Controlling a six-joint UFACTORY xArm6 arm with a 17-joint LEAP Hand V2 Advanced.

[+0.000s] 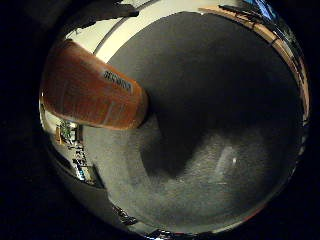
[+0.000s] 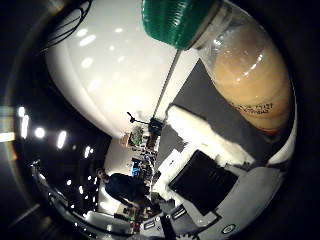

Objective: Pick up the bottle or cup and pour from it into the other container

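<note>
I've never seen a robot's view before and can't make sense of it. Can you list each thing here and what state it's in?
bottle: close to the palm, holding pale orange liquid, standing on the surface.
green cap: still on the bottle.
bottle's barcode label: intact, stuck on the body.
grey mat: lying flat, with the bottle on it.
hand: fingers not visible, so grip cannot be told.

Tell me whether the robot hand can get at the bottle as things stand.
Probably yes: the bottle with its green cap fills much of both palm views, so it lies close against the palm, nothing between.
</note>
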